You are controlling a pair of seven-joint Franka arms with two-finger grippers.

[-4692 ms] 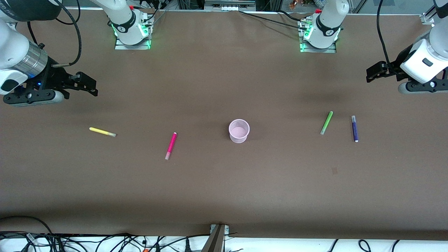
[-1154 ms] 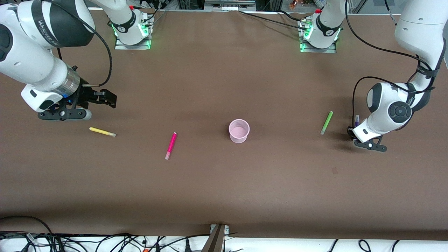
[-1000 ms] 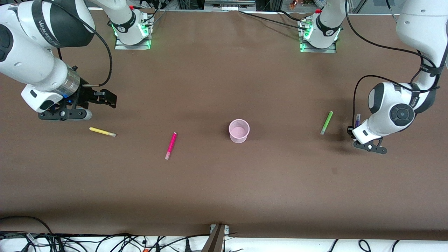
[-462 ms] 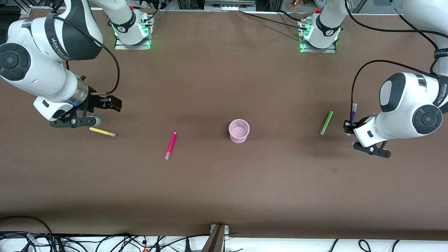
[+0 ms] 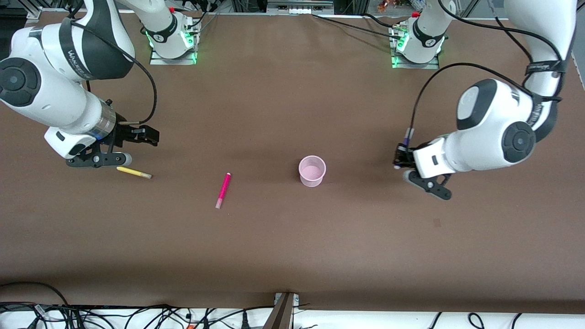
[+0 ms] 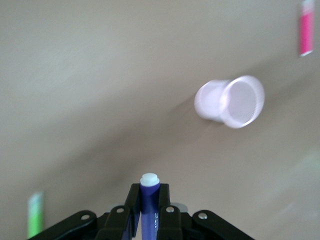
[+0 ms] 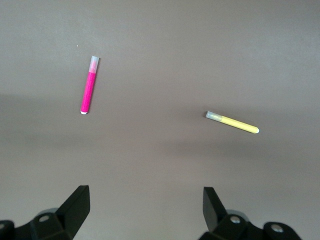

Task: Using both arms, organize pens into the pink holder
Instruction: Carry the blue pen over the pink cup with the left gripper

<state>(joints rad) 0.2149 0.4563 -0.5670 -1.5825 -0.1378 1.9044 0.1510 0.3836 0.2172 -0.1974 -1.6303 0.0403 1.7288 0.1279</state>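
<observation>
The left gripper (image 5: 402, 157) is clamped on the dark purple pen (image 6: 149, 207), carried above the table between the pink holder (image 5: 312, 171) and the left arm's end. In the left wrist view the pen's long axis runs out from between the fingers, with its pale end foremost. The holder is a round, pale-pink translucent cup standing upright with its mouth open; nothing shows inside it. The magenta-pink pen (image 5: 223, 189) lies flat on the table beside the holder, toward the right arm's end, with its long axis running toward and away from the front camera and its pale end nearer that camera. The yellow pen (image 5: 133, 172) lies flat, well apart from the holder toward the right arm's end, with its pale end toward the holder. The right gripper (image 7: 145, 200) hovers near the yellow pen, fingers spread and empty. A light green pen (image 6: 35, 221) is blurred in the left wrist view.
</observation>
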